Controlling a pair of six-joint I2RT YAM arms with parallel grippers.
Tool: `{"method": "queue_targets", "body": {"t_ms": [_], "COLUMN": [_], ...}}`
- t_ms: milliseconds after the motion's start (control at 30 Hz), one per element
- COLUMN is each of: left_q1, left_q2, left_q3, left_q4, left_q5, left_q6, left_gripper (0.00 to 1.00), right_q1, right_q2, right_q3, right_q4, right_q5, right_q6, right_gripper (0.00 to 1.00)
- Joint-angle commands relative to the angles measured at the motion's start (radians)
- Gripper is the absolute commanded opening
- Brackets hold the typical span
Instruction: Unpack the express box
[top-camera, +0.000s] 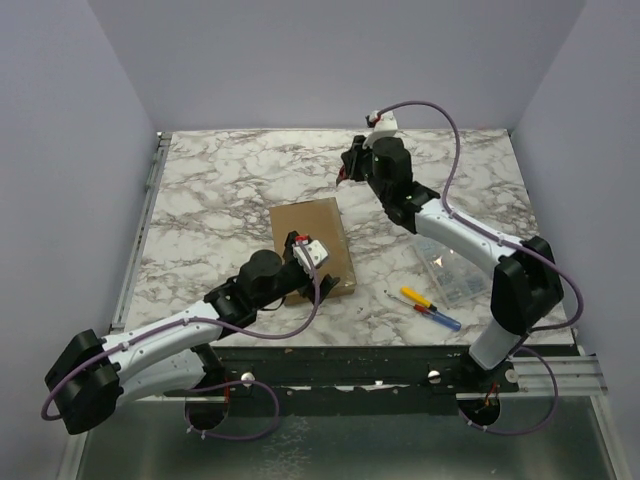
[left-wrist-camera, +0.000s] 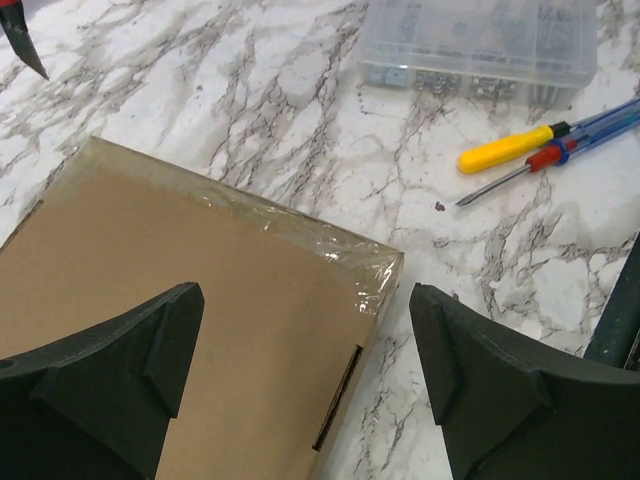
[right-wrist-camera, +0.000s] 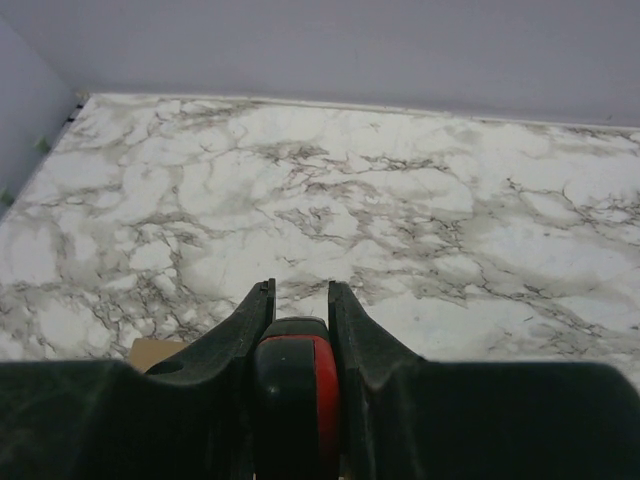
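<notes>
The express box (top-camera: 312, 232) is a flat brown cardboard mailer lying closed in the middle of the table. Clear tape wraps its corner (left-wrist-camera: 340, 245) in the left wrist view. My left gripper (top-camera: 306, 256) is open and empty, hovering over the box's near right part, one finger over the lid and one over the table (left-wrist-camera: 305, 335). My right gripper (top-camera: 349, 172) is beyond the box's far right corner, shut on a red-and-black tool handle (right-wrist-camera: 295, 380). The tool's dark tip shows at the left wrist view's top left (left-wrist-camera: 18, 38). A sliver of the box (right-wrist-camera: 150, 350) shows beside my right fingers.
A clear plastic compartment case (top-camera: 452, 268) lies right of the box, also in the left wrist view (left-wrist-camera: 480, 40). Two screwdrivers, yellow-handled (top-camera: 418, 297) and red-and-blue (top-camera: 438, 317), lie near the front right edge. Grey walls enclose the table on three sides.
</notes>
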Motion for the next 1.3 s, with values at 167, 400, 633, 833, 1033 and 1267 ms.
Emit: {"method": "queue_targets", "body": {"t_ms": [167,400,633,833,1033,1267], "left_q1": [0.007,0.009,0.009,0.01,0.01,0.009], "left_q2": [0.163,0.189,0.212,0.211,0.209,0.212], "left_q3": [0.025,0.014,0.022,0.021,0.021,0.022], "left_q4": [0.005,0.007,0.001,0.0,0.0,-0.004], "left_q5": [0.059,0.062,0.069,0.067,0.063,0.067], "left_q6": [0.035,0.054,0.059,0.061,0.065,0.064], "left_gripper": [0.99,0.97,0.96,0.96,0.96,0.96], "right_q1": [0.006,0.006,0.005,0.006,0.006,0.006], "right_q2": [0.161,0.175,0.196,0.211,0.218,0.195], "right_q3": [0.099,0.097,0.113,0.121,0.122,0.113], "right_q4": [0.008,0.016,0.006,0.004,0.001,0.002], "right_q5": [0.023,0.02,0.017,0.022,0.033,0.033], "right_q6": [-0.039,-0.044,-0.042,-0.045,-0.049,-0.048], "right_gripper": [0.0,0.0,0.0,0.0,0.0,0.0]}}
